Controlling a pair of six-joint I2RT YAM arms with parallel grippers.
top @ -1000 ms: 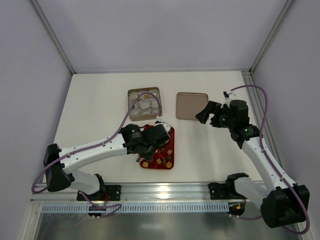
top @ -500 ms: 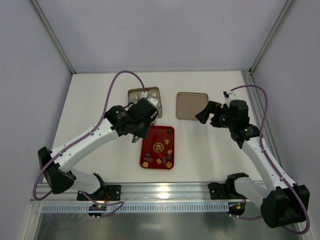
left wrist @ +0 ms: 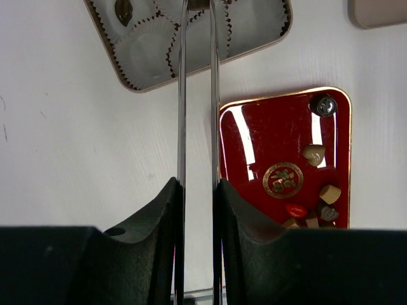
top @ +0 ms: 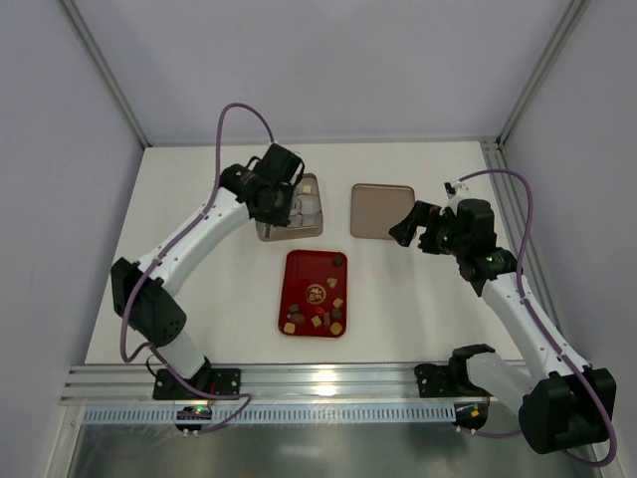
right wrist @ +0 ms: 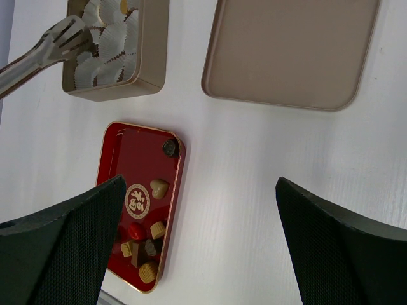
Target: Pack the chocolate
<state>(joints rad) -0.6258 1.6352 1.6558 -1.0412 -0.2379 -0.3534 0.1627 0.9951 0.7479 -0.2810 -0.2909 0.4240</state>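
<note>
Several small chocolates point(top: 317, 315), brown and tan, lie on the red tray point(top: 309, 274); they also show in the left wrist view point(left wrist: 315, 154) and the right wrist view point(right wrist: 158, 188). My left gripper point(top: 275, 189) is shut on metal tongs point(left wrist: 198, 95), whose tips reach over the golden tin point(top: 289, 235) of white paper cups point(left wrist: 143, 54). A small brown piece shows between the tong tips at the frame's top edge. One dark chocolate point(left wrist: 123, 9) sits in a cup. My right gripper point(top: 413, 231) is open and empty, above the table right of the tray.
The tin's lid point(top: 381, 210) lies upside down right of the tin, under my right gripper's far side. The tin point(right wrist: 114, 90) and tongs point(right wrist: 57, 41) show in the right wrist view. Enclosure walls and posts stand on the left, back and right.
My left arm has swung from over the red tray back and left to over the tin, carrying the tongs. The right arm has not moved.
</note>
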